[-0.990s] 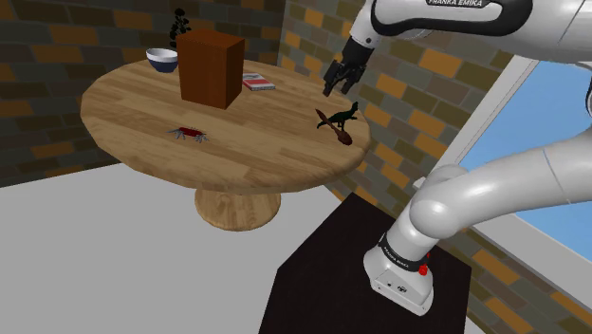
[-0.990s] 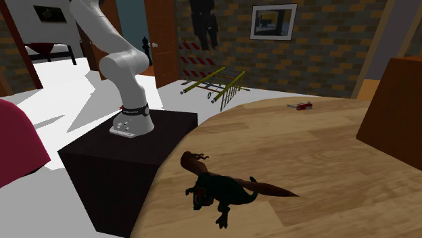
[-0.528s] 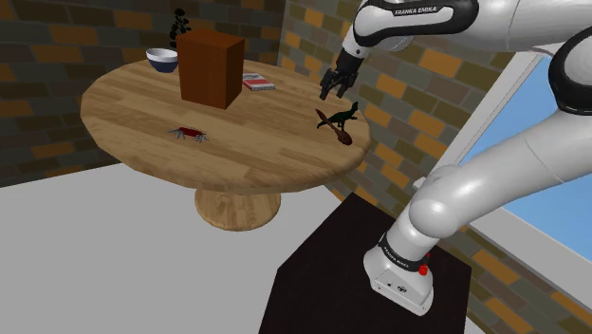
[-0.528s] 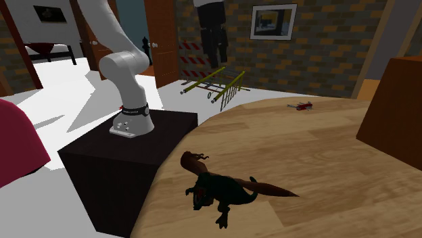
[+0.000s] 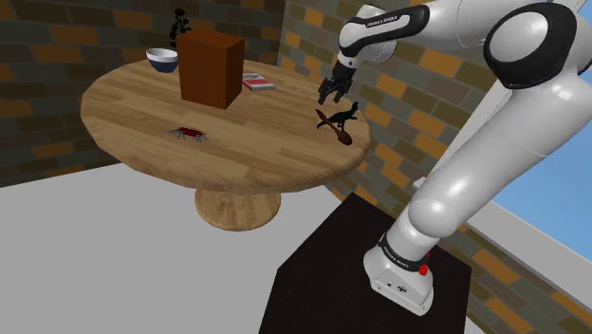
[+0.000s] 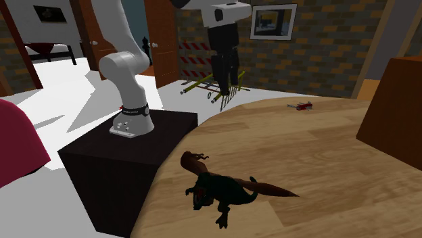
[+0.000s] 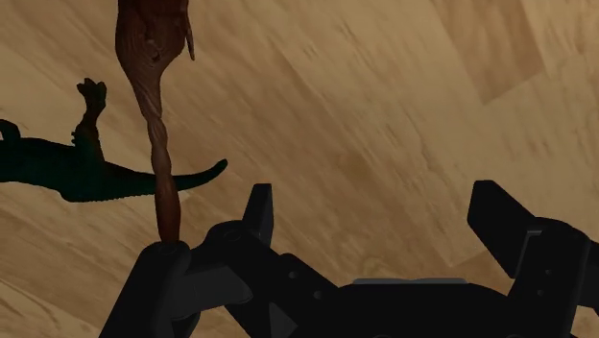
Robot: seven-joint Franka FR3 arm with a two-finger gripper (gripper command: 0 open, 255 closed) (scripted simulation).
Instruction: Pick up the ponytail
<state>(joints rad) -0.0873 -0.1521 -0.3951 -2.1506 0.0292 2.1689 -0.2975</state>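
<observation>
The ponytail [image 7: 152, 106] is a brown twisted strand with a thicker end, lying on the round wooden table [image 5: 266, 152] near its edge. It crosses a dark green toy dinosaur [image 7: 67, 171]. In the shoulder view the ponytail [image 5: 343, 137] pokes out just below the dinosaur [image 5: 340, 116]. In the second exterior view the ponytail [image 6: 272, 188] trails from behind the dinosaur [image 6: 215, 191]. My gripper [image 5: 329, 97] hangs open well above the table, just beside the dinosaur, nothing between its fingers. The gripper [image 6: 227, 84] points downward. In the wrist view the strand lies outside the gripper [image 7: 379, 219], past one finger.
A tall brown box [image 5: 212, 68] stands mid-table, with a blue-and-white bowl [image 5: 161, 60] and a dark plant behind it. A flat book [image 5: 257, 83] lies by the box. A small red object [image 5: 190, 132] rests nearer the front. The dark stand [image 5: 351, 275] sits below the table edge.
The arm has swung down and the gripper has come somewhat lower, still well above the table by the dinosaur. The objects on the table have not moved.
</observation>
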